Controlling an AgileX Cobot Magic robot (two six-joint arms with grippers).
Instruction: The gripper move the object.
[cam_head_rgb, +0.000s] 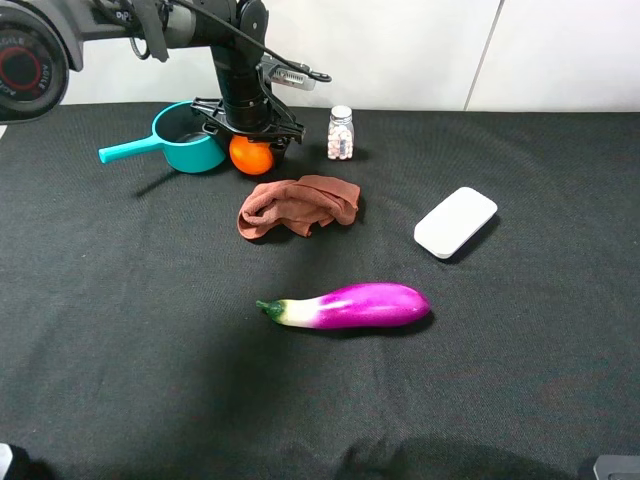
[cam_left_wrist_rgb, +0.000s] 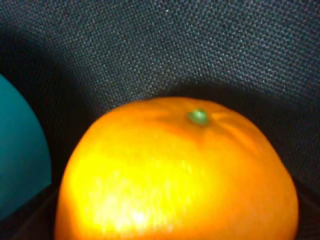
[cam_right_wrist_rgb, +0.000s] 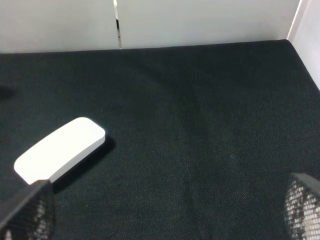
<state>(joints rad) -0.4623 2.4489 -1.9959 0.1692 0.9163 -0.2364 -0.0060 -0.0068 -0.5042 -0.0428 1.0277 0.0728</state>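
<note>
eggplant (cam_head_rgb: 350, 306), cloth (cam_head_rgb: 298, 205), teal pot (cam_head_rgb: 190, 147) nr orange (cam_head_rgb: 250, 157)

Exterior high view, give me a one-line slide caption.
Left pincer over the orange beside the pot; cloth, eggplant and white case lie nearby.

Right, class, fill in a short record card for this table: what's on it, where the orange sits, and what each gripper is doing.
Surface: table under black cloth
Orange: back left, beside the teal pot
Left gripper: right over the orange; grip cannot be told
Right gripper: open, empty, white case in its view
Other items: pill bottle, brown cloth, purple eggplant
</note>
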